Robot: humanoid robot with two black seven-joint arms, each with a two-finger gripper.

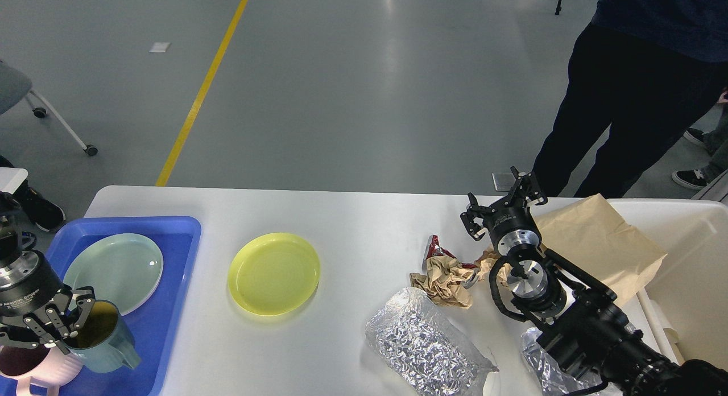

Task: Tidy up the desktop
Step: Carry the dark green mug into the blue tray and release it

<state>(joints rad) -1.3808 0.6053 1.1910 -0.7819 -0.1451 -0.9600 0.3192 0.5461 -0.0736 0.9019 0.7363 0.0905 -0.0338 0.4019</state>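
1. At the far left, the left gripper (60,328) is clamped on the rim of a teal-grey plastic cup (102,340), one finger inside the mouth. The cup is smooth, with a small handle toward the right, and its inside looks dark yellow-brown.
2. Just beside it, pressed against its lower left, is a pale pink ribbed cup (28,368), partly cut off by the view's edge.
3. Both cups are over the blue plastic tray (170,282), a glossy rectangle with rounded corners and a raised lip. A round, pale green plate (116,268) lies flat in its far half.
4. The tray sits on the left end of the desktop (352,225), a wide, matte white slab with rounded corners that runs across the lower part of the view.
5. Near the tray, on bare tabletop, lies a round yellow plate (274,272), shallow and shiny.
6. Right of centre lie a crinkled silver foil bag (424,342), a wad of crumpled brown paper (446,276) and a red wrapper (435,247) touching the wad.
7. The right gripper (500,205) hangs above the table with its fingers apart and nothing between them.
8. Just beside it lies a flat brown paper bag (597,245), its right edge overlapping a cream plastic bin (694,282).
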